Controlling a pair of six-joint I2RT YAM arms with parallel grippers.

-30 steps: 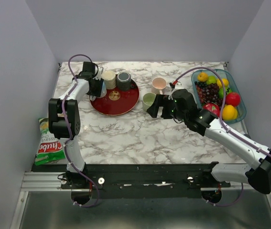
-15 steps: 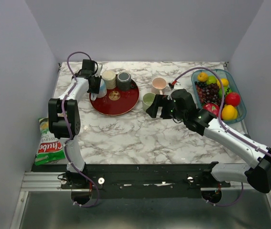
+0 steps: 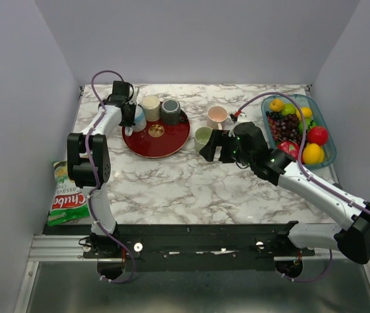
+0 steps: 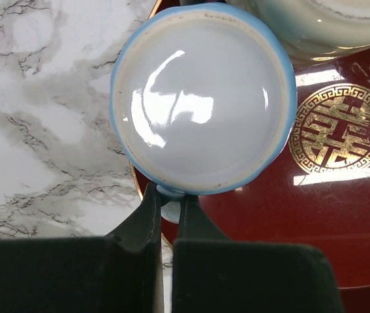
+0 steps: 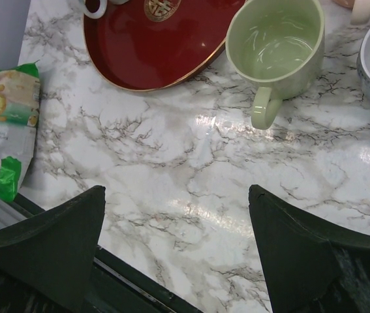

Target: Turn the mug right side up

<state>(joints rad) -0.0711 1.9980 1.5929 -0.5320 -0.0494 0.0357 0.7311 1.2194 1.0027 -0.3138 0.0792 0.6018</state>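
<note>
The mug (image 4: 203, 98) is light blue and stands upside down on the left edge of a red tray (image 4: 341, 215), with its glazed white base facing my left wrist camera. My left gripper (image 4: 169, 195) is shut on the mug's handle (image 4: 170, 207), which sticks out toward me between the two black fingers. From above, the left gripper (image 3: 130, 115) sits at the tray's left rim beside the mug (image 3: 139, 120). My right gripper (image 5: 176, 192) hangs open over bare marble, with nothing between its fingers, near a green mug (image 5: 276, 45).
On the red tray (image 3: 162, 138) stand a cream mug (image 3: 150, 107) and a grey mug (image 3: 169, 111), both upside down. A pink mug (image 3: 216, 116) and the green mug (image 3: 203, 137) stand upright mid-table. A fruit container (image 3: 328, 140) is at the right, and a chips bag (image 3: 64, 192) hangs off the left edge.
My left gripper has closed its fingers onto the blue mug's handle. The right arm has barely moved.
</note>
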